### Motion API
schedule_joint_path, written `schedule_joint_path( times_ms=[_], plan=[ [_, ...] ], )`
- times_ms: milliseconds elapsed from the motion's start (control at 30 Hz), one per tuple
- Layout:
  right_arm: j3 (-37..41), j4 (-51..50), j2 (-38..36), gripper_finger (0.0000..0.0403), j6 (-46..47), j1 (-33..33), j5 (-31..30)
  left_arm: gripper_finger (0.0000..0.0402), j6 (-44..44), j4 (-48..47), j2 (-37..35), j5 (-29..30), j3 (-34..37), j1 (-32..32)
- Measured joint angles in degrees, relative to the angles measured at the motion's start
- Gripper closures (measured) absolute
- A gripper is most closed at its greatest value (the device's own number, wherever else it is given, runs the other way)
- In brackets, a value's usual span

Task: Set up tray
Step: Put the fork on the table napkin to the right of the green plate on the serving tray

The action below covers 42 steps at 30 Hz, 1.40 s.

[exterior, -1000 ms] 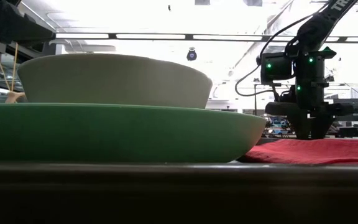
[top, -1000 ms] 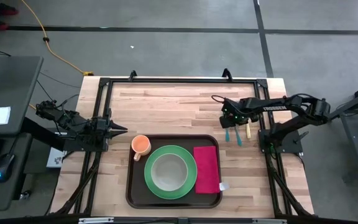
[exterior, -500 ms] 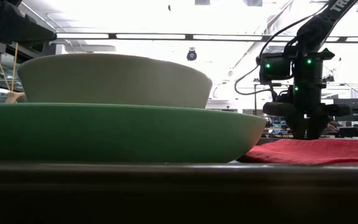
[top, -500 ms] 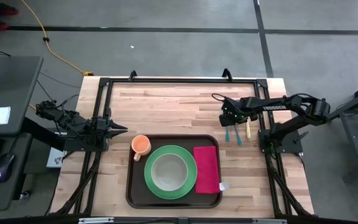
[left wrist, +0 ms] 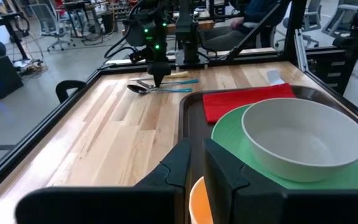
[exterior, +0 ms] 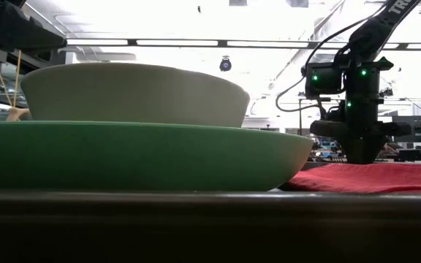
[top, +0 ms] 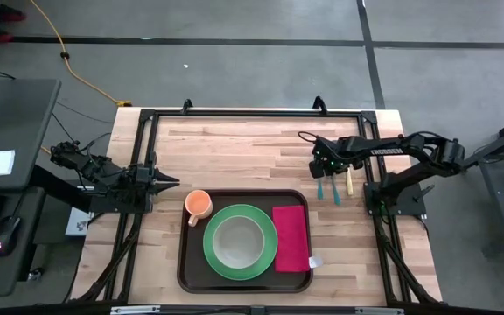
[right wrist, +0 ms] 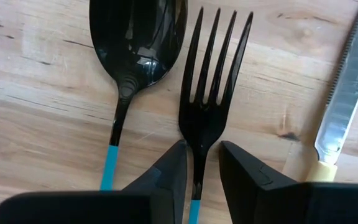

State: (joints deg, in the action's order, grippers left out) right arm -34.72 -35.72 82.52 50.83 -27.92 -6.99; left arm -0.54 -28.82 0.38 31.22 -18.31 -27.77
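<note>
**Q:** At the left edge of the light wooden tabletop (top: 234, 149), what was the left gripper (top: 169, 181) doing?

**A:** Nothing. It hung raised beside the table's edge, its fingers drawn almost together on nothing, pointing toward the small orange cup (top: 199, 203).

**Q:** And the tray?

**A:** The large dark brown plastic tray (top: 191, 258) sat at the table's near edge, roughly central. The cup stood at its far left corner. The round green plate (top: 208, 247) lay in the middle with the pale, deep bowl (top: 239, 241) on it, and the folded red napkin (top: 291, 238) lay just beside the plate, along the tray's right side.

**Q:** So what had changed?

**A:** Only the right side. On the bare wood beyond the tray's far right corner lay three pieces in a row: the black spoon with a turquoise handle (right wrist: 138, 37), the matching black fork (right wrist: 207, 93) and the cream-handled knife (right wrist: 344, 93). Over the last second the right gripper (right wrist: 202, 149) had sunk a touch and narrowed its claw. By now it was closing on the fork at its thin neck.

**Q:** Meaning?

**A:** I'd judge the crockery and napkin were placed and the cutlery was the remainder, fork first. The grasp was still being made, and nothing had been lifted yet.
</note>
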Motion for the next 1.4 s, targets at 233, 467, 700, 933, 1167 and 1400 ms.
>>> schedule_joint_path(
  times_ms=[233,467,700,933,1167,1400],
  plan=[
    [-0.1,-0.5,0.0,0.0339,0.0,0.0,0.2,0.0332,0.0,0.0,0.0,0.0,0.0,0.0],
    [0.0,-0.9,0.0,0.0367,-0.5,0.0,0.9,0.0332,0.0,0.0,0.0,0.0,0.0,0.0],
    [-0.1,-1.2,0.0,0.0379,-0.8,0.0,1.2,0.0332,0.0,0.0,0.0,0.0,0.0,0.0],
    [-0.1,-1.7,0.0,0.0383,-0.8,0.0,1.7,0.0332,0.0,0.0,0.0,-0.1,0.0,0.0],
    [-0.1,-1.9,0.0,0.0394,-1.0,0.0,2.2,0.0332,0.0,0.0,0.0,-0.1,0.0,0.0],
    [-0.1,-2.1,0.0,0.0399,-0.9,0.0,2.4,0.0332,0.0,0.0,0.0,-0.1,0.0,0.0]
  ],
)
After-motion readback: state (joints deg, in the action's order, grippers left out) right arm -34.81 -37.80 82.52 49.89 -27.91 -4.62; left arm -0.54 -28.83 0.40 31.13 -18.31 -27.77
